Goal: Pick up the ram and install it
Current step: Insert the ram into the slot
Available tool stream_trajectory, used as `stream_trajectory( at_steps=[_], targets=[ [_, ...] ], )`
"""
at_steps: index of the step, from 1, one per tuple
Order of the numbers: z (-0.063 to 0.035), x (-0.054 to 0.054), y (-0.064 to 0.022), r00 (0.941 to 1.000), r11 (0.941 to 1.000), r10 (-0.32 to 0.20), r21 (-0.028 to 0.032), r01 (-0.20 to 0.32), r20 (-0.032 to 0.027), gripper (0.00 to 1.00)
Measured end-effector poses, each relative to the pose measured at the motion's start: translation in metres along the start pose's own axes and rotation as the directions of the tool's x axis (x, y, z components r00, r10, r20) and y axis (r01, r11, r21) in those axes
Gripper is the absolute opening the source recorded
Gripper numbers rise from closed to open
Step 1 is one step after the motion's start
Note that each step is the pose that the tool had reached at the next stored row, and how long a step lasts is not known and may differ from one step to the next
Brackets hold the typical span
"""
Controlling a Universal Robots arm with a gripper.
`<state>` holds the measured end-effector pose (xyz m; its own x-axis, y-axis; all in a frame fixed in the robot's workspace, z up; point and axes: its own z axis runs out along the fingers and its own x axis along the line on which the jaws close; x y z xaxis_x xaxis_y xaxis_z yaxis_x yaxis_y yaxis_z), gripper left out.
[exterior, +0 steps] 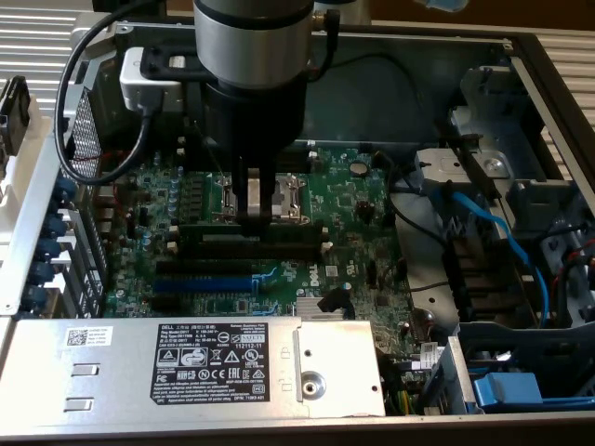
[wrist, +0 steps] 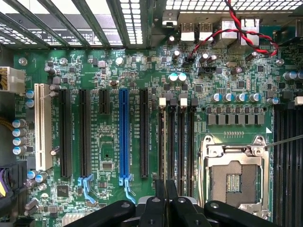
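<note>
Tool: black fingers (wrist: 160, 198) of the tool (wrist: 165, 187) stand narrow, nearly together, closed on the ram's top edge, directly over the black memory slots (wrist: 182, 142).
Ram: in the exterior view the ram (exterior: 293, 228) stands on edge under the tool, lying along the memory slots beside the processor socket (wrist: 235, 177); whether it is seated I cannot tell.
Arm: the grey arm (exterior: 251, 46) comes straight down over the green motherboard (exterior: 358, 200).
Board: a long blue slot (wrist: 123, 137) and a white slot (wrist: 42, 125) lie parallel to the memory slots; twisted red and black wires (wrist: 227, 33) cross near the rear ports.
Case: the open metal case (exterior: 521, 42) holds the motherboard, a silver power supply (exterior: 112, 372) with a black label, and a blue cable (exterior: 493, 232) on the exterior view's right.
Surface: a pale ribbed surface (exterior: 37, 28) shows past the case's corners.
Hard to make out: the arm hides the fingertips' contact in the exterior view; in the wrist view the ram blends with the dark slots.
</note>
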<state>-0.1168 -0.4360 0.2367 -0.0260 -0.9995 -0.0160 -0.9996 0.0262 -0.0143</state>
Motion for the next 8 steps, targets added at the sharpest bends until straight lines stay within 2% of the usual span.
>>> stream_trajectory(
  at_steps=[8],
  targets=[
    [0.0,0.0001,0.0017,1.0,1.0,0.0,0.0003,0.0,-0.0001,0.12]
  ],
)
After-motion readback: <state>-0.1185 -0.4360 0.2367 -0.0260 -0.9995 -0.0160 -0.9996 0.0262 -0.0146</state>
